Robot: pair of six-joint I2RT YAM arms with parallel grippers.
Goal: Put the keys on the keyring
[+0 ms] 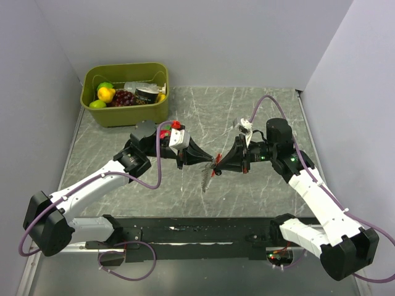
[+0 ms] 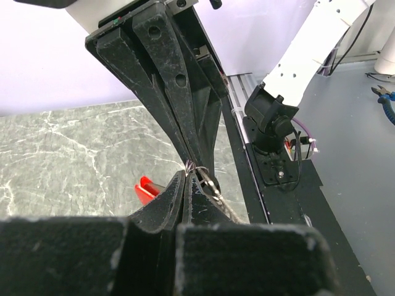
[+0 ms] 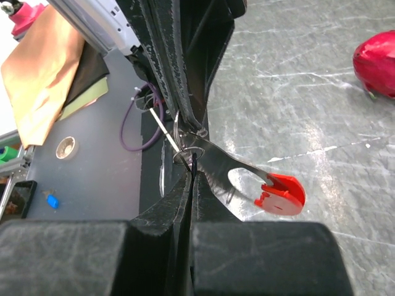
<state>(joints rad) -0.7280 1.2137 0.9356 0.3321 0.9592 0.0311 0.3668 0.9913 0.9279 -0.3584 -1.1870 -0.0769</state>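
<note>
— Start on the left. What anchors the scene?

— The olive-green plastic bin (image 1: pixel 126 114), at the back left of the grey marbled tabletop (image 1: pixel 265 117). I'll place everything from it.

— And the left arm?

— The left end effector (image 1: pixel 210 161) is in front of the bin and off to its right, pointing away from it. Its fingers are pressed fully together. In the wrist views the tips nip the thin wire loop of the keyring.

— Where is the keyring itself?

— The keyring (image 1: pixel 204 179), a silvery metal chain-like loop, hangs a shade farther right of the bin. It is held off the tabletop, right at the left tips. Its length trails from that pinch toward the near edge, away from the bin and crosswise to the line of the two arms. A slim bright-red fob (image 3: pixel 281 192) sits close by the pinch, at the end of the flat silver part.

— Then the right side?

— The right end effector (image 1: pixel 221 164) is farthest right of the bin, pointing back toward it, tip to tip with the left one. It is also closed tight, at the keyring's thin wire loop, with the flat silver part beyond its tips.

— Which arm is nearer?

— Neither. Both touch it, one from each side. I judge the next move is to open the right gripper and leave the keyring in the left one. I can't make out separate keys in any view.
</note>
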